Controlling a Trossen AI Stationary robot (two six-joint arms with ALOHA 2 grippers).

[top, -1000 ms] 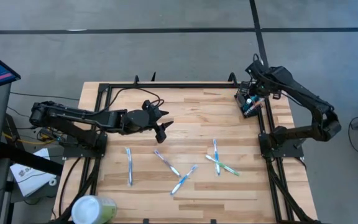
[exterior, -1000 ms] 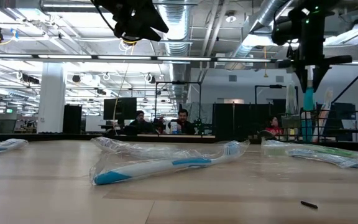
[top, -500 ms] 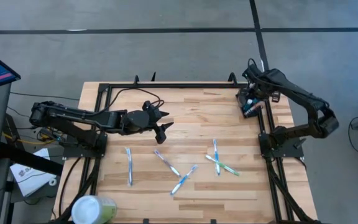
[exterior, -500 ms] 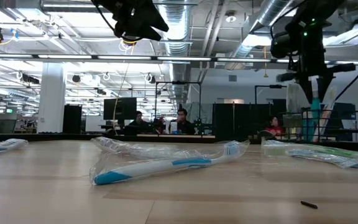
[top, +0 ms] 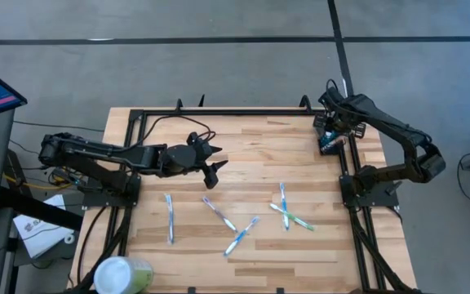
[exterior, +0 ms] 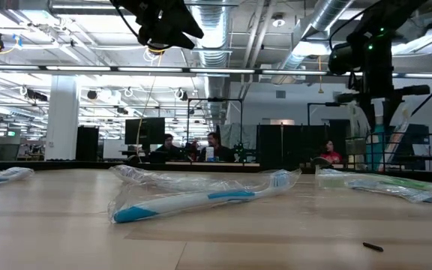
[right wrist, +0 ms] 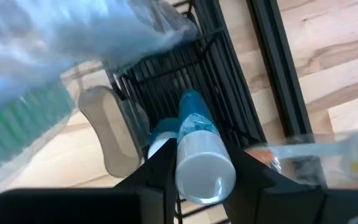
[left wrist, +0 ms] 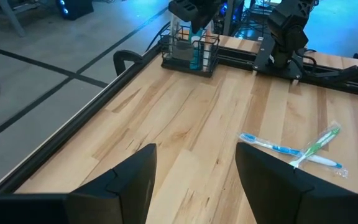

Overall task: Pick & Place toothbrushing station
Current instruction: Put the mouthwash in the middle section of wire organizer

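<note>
My right end effector (top: 330, 131) hovers over the holder (left wrist: 190, 51) at the table's (top: 243, 147) far right corner, its fingers narrowed on a blue-and-white tube (right wrist: 196, 149) pointed down into it. The tube looks partly in, not yet released. Five wrapped toothbrushes (top: 170, 217) lie loose on the table, so most of the job seems left. My left end effector (top: 212, 165) waits wide and empty over mid-table.

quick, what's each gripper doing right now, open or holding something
left gripper: open, empty, above the table's middle.
right gripper: shut on a blue-and-white tube, over the black wire holder.
</note>
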